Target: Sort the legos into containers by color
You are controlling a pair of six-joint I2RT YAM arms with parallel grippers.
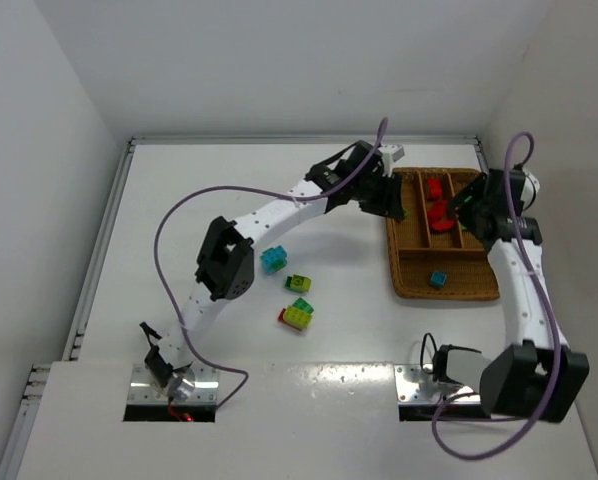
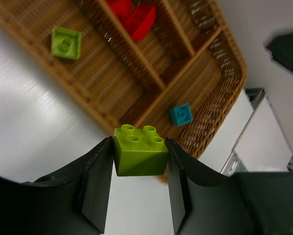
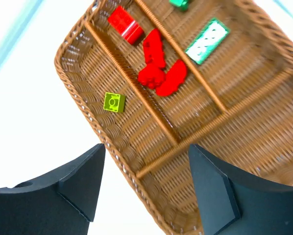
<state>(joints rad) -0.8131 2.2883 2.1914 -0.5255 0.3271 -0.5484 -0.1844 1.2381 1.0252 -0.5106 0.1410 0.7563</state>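
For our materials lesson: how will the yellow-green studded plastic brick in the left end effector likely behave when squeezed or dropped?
The yellow-green studded plastic brick shows crisp edges in the left end effector, so probably stiff. Its glossy sides may slip. Boxy, it likely won't roll.

the left gripper [image 1: 391, 203] is hanging at the left rim of the wicker tray [image 1: 449, 293] on the white table [image 1: 229, 190], while the right gripper [image 1: 466, 212] is hovering over the tray's right side. red bricks [image 1: 437, 207] are lying in a middle compartment and a cyan brick [image 1: 437, 279] is sitting in the near one. a loose cyan brick [image 1: 273, 259], a green brick [image 1: 297, 283] and a red-and-yellow-green stack [image 1: 297, 315] are lying on the table, left of the tray.
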